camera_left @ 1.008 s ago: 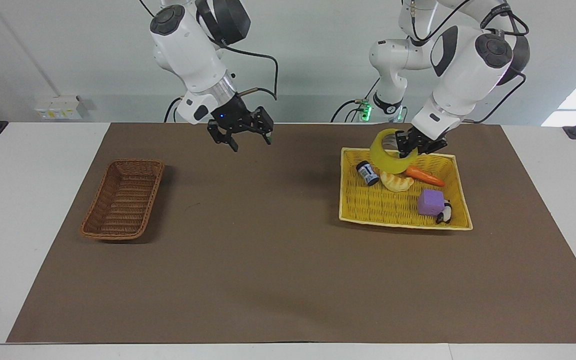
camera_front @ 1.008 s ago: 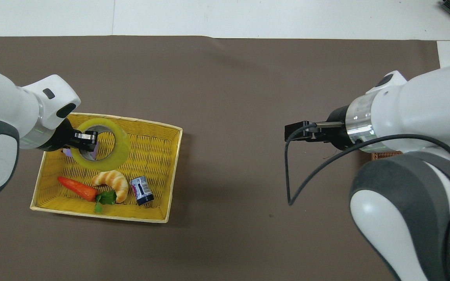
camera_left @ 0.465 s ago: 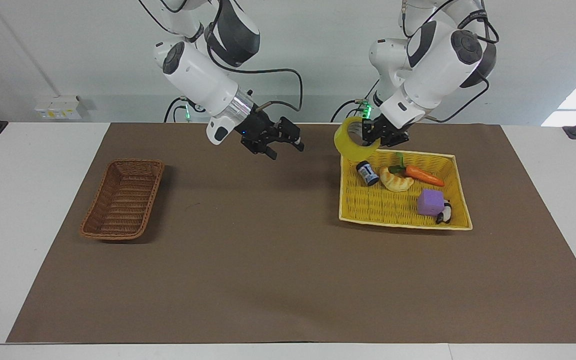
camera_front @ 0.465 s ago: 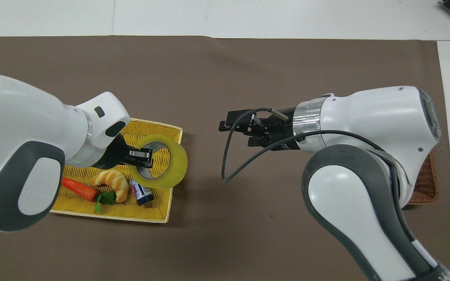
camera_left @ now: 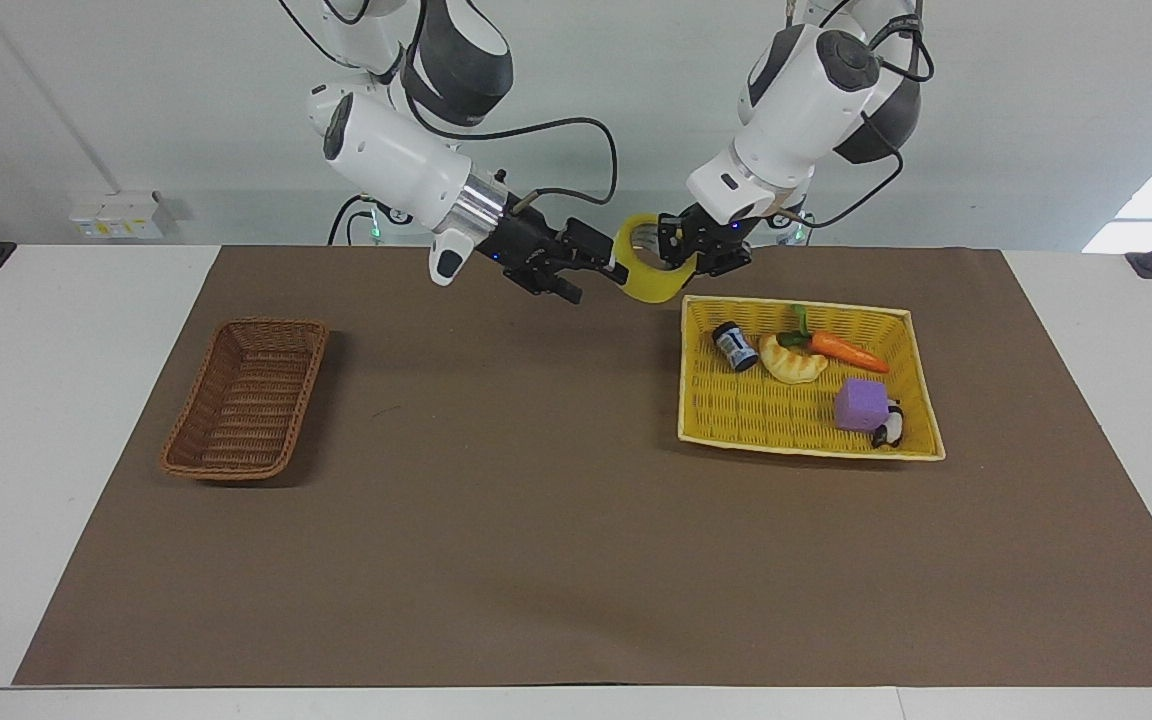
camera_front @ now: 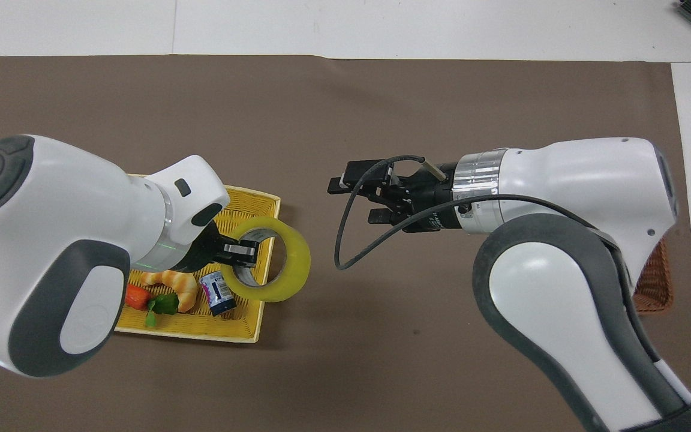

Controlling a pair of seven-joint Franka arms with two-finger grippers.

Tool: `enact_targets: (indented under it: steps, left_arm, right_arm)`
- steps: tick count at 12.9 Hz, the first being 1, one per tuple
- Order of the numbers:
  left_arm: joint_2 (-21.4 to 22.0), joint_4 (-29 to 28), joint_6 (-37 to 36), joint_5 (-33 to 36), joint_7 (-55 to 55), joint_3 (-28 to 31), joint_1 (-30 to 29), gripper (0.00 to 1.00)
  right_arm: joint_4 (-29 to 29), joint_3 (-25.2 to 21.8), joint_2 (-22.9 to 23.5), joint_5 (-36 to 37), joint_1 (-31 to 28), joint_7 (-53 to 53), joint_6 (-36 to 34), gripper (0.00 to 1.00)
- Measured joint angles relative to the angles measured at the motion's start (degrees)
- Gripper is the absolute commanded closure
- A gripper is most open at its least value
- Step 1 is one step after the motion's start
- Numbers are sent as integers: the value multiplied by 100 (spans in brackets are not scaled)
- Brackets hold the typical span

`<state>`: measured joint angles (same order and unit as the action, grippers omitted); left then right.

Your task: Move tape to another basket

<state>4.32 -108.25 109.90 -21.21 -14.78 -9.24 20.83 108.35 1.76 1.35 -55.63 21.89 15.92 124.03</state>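
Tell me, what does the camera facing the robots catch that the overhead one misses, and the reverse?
Only the facing view shows the whole brown wicker basket, plus the purple cube in the yellow basket. Only the overhead view shows straight through the ring of the tape and the gap between the tape and the open right pincer. Both show the left pincer shut on the tape, and the croissant, carrot and small can.
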Motion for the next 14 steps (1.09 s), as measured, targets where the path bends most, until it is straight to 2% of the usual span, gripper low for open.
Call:
enact_targets:
  steps: [5,12,13,14]
  left_arm:
    - [1,1,392,-164,-374,-3,232,100]
    - [1,-4,664,-197,-788,-23,330,100]
    - [1,-7,702,-197,-849,-23,359,100]
    - [1,-8,721,-197,-891,-26,378,100]
  right_arm:
    - [476,-33,-300,-483,-19,-875,-62,0]
    - [524,-50,-372,-546,-230,-1132,-294,0]
    - [524,-50,-378,-547,-252,-1137,-345,6]
    - [524,-50,-384,-550,-282,-1146,-417,25]
